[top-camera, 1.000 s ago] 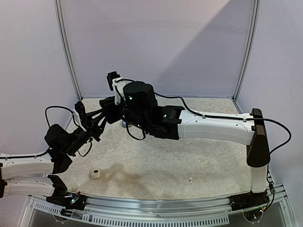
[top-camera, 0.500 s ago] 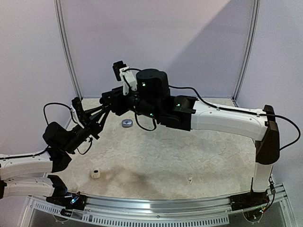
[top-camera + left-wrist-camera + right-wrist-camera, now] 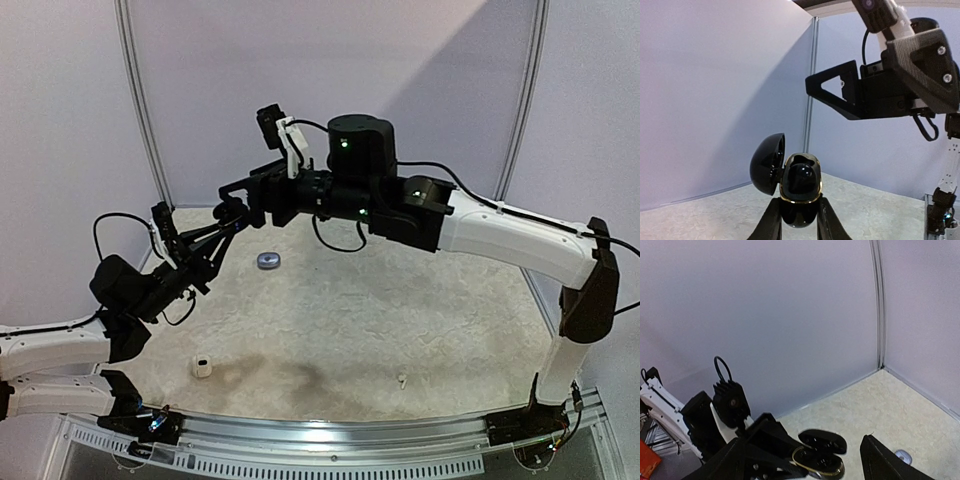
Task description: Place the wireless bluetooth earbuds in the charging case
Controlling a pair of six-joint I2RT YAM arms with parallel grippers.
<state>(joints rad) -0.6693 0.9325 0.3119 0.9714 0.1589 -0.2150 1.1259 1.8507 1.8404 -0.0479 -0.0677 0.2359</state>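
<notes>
1. The left fingers (image 3: 771, 226) pinch the open black charging case (image 3: 800, 200) by its lower body, held aloft. A dark bud-like shape seems seated inside, though I cannot be sure.
2. The right fingers (image 3: 879, 463) are spread and empty, with the case just beneath and between them.
3. A white earbud (image 3: 202, 367) lies on the table (image 3: 420, 320), well away from both sets of fingers.
4. Risks: bumping the lid (image 3: 766, 164) with the right fingers could twist the glossy case out of its narrow pinch. A tiny bud could also slip from the fingers while being carried.

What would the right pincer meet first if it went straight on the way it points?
Probably the open black charging case held in the left pincer; the right pincer points at it, though depth is unclear.
</notes>
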